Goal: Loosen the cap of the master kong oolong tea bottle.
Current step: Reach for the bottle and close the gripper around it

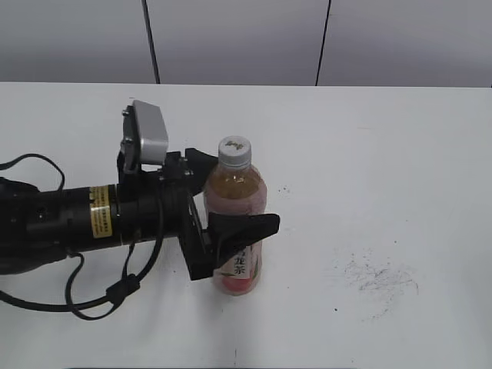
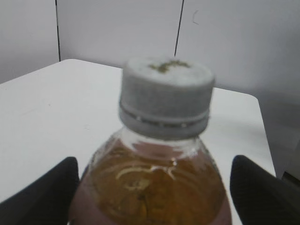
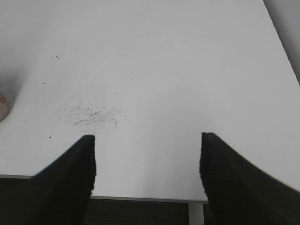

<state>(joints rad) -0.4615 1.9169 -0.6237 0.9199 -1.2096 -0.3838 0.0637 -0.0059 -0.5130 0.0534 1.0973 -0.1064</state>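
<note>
The master kong oolong tea bottle (image 1: 237, 184) stands upright on the white table (image 1: 369, 146), with amber tea and a pink label. Its white ribbed cap (image 1: 234, 151) is on the neck. My left gripper (image 1: 234, 201) reaches in from the left and is shut on the bottle's body below the shoulder, one black finger behind it and one in front. In the left wrist view the cap (image 2: 166, 96) and the bottle's shoulder (image 2: 150, 187) fill the middle, between my left gripper's fingers (image 2: 152, 199). My right gripper (image 3: 147, 161) is open and empty above the table's front edge.
A patch of grey scuff marks (image 1: 377, 275) lies on the table to the right of the bottle; it also shows in the right wrist view (image 3: 91, 115). A grey panelled wall (image 1: 246, 38) stands behind the table. The left arm's cables (image 1: 115, 292) trail on the table.
</note>
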